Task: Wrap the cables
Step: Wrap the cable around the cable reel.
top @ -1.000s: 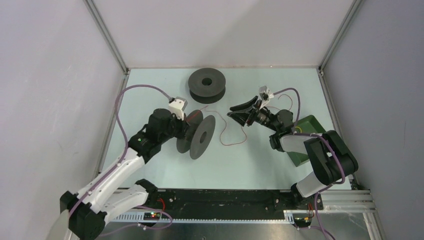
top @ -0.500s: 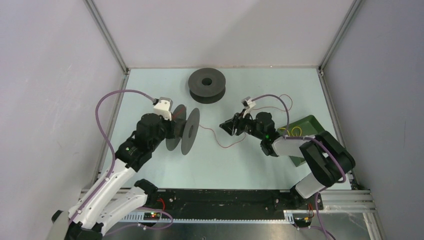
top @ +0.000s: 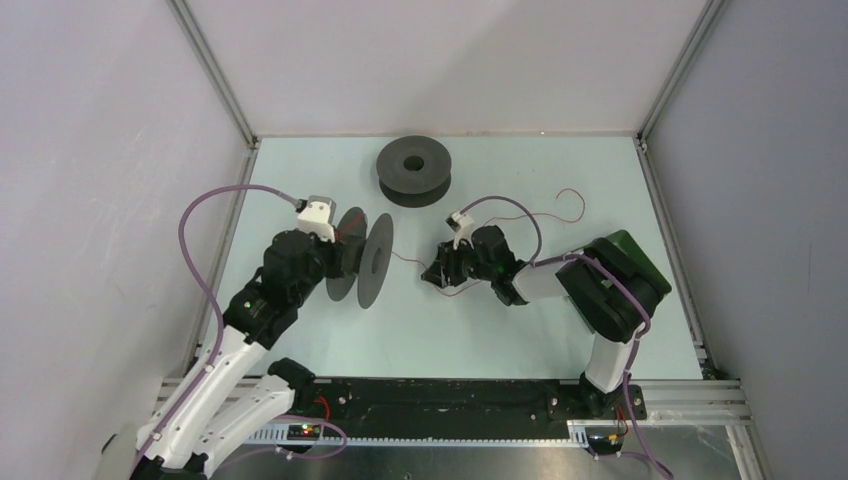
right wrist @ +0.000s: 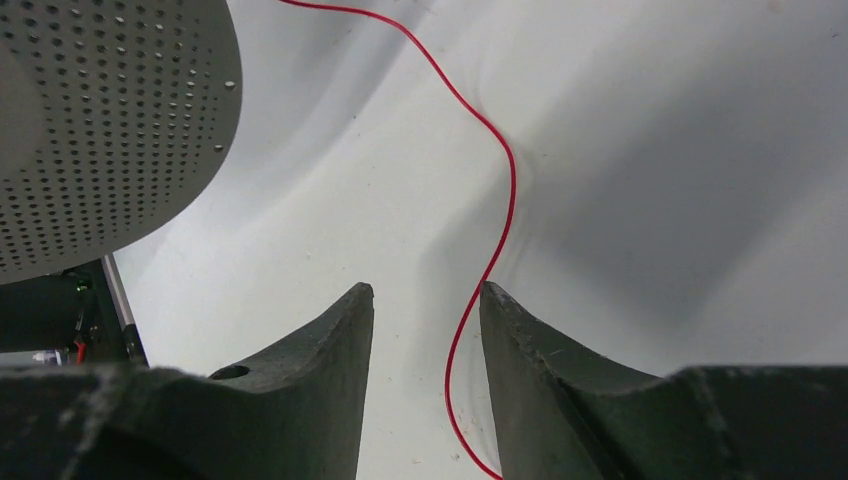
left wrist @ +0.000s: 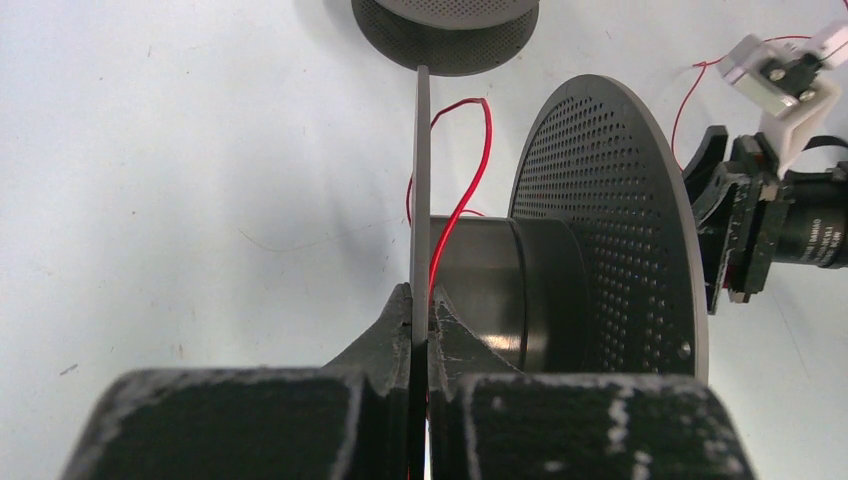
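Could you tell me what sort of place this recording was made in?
Probably a robotics lab test cell: plain grey panels in aluminium framing enclose a pale tabletop holding a red cable and a dark spool.

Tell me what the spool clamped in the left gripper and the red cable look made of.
The spool: probably moulded plastic, possibly coated metal; dark grey matt flanges, thin, evenly punched with small holes, hub smoother with slight sheen. The red cable: likely plastic-jacketed wire or cord; uniform red, string-thin, lying in soft loose curves. Core not visible.
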